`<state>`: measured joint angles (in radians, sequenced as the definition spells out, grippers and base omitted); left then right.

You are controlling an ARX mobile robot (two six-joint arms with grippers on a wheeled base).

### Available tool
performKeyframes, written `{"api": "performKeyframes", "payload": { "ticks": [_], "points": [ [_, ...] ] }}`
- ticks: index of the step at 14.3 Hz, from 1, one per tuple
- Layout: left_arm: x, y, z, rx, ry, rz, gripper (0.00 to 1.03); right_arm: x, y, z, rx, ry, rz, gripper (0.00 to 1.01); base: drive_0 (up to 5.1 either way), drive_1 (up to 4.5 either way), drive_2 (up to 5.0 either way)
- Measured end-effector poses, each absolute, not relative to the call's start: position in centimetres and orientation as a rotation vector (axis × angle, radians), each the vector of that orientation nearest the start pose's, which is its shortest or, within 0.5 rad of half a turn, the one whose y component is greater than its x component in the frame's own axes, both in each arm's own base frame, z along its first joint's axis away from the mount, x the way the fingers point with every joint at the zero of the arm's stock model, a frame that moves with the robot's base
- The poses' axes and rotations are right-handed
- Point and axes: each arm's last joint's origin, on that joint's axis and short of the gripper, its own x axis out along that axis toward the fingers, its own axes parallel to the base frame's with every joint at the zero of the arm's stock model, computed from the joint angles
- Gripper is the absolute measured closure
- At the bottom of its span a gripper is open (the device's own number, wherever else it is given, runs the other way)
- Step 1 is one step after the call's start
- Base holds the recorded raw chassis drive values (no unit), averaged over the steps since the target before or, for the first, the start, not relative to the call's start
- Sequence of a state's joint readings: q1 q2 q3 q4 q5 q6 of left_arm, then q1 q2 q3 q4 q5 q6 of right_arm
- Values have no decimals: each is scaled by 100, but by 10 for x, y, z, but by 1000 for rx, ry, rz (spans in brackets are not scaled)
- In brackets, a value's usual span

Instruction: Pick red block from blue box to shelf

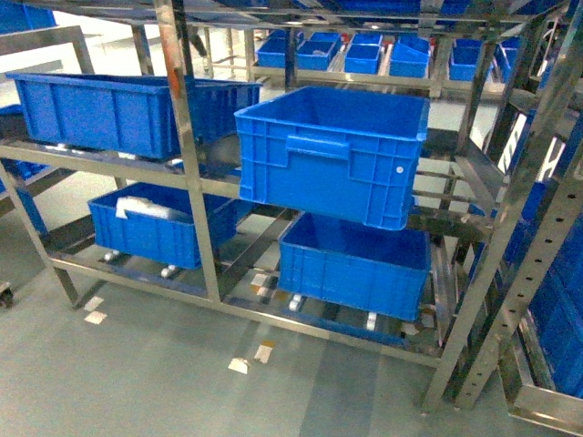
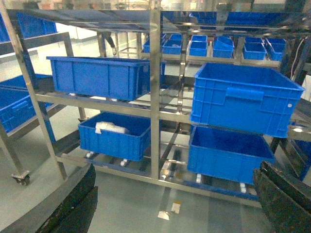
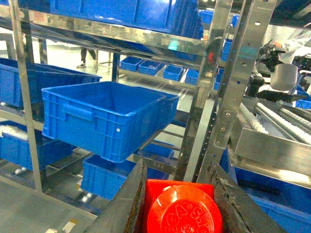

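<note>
We hold the red block (image 3: 182, 206) clamped between the two fingers of our right claw (image 3: 179, 204), its round embossed stud facing the wrist camera. It hangs in front of the shelf (image 1: 187, 137), close to a tilted blue crate (image 3: 104, 116) jutting from the middle tier. Our left claw (image 2: 170, 206) is released, its dark fingers (image 2: 73, 204) spread wide and grasping nothing. A lower crate (image 1: 159, 223) on the left holds something white.
</note>
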<state>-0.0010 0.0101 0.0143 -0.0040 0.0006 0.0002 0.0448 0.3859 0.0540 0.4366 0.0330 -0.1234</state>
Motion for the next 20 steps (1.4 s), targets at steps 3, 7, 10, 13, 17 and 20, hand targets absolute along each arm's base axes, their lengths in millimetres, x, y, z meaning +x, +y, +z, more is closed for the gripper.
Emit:
{"api": "performKeyframes", "payload": {
  "ticks": [3,7,10,13,17,20],
  "points": [
    [97,0,167,0,-3,-1,5,123,5,190,-119,-106,5,72,-2,431,-435],
    [97,0,167,0,0,0,5,122,5,191,-119,-116,5,72,7,440,-426],
    [97,0,167,0,1,-1,5,123,5,190,-119,-111,5,72,4,437,-430],
    [97,0,167,0,3,1,5,122,5,190,-119,-112,5,72,-1,432,-434],
    [97,0,168,0,-3,-1,5,123,5,189,-119,-103,6,72,-1,107,-109],
    [97,0,167,0,1,0,5,123,5,190,-119,-109,5,72,0,0,0]
  ]
}}
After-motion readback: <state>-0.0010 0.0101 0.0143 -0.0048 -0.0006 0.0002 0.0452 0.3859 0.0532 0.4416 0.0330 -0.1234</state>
